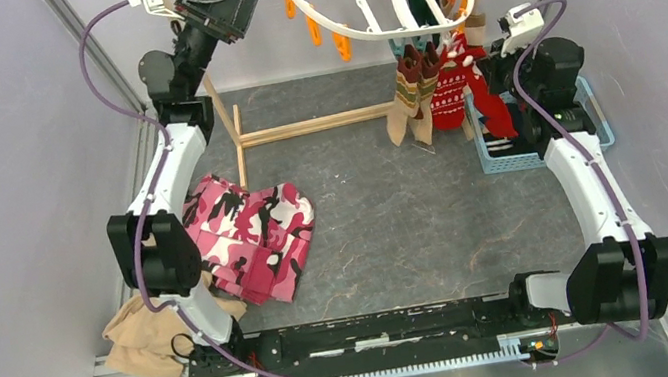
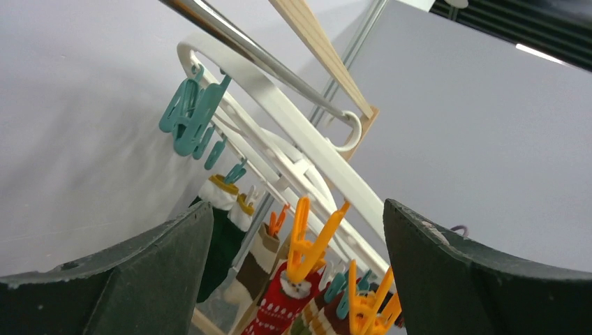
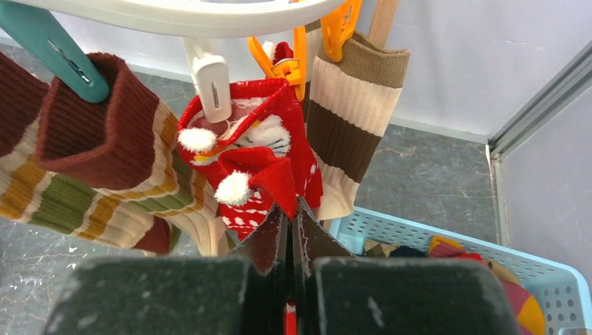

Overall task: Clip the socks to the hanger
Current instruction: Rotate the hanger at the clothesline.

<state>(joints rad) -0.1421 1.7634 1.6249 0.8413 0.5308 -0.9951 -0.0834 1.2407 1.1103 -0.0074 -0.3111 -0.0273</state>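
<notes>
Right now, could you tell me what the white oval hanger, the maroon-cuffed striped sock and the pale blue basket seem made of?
White oval hanger: likely plastic, smooth with a slight sheen.
Maroon-cuffed striped sock: knitted fabric, visibly ribbed, matte.
Pale blue basket: apparently moulded plastic, its walls a perforated grid.

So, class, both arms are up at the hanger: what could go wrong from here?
1. The right gripper is shut on the red sock under the hanger; with no clip on it, it might fall if the gripper opens.
2. The socks hang bunched at one side of the tilted hanger, so it may tip more or swing.
3. The left gripper stands open facing an orange clip and could knock it.
</notes>
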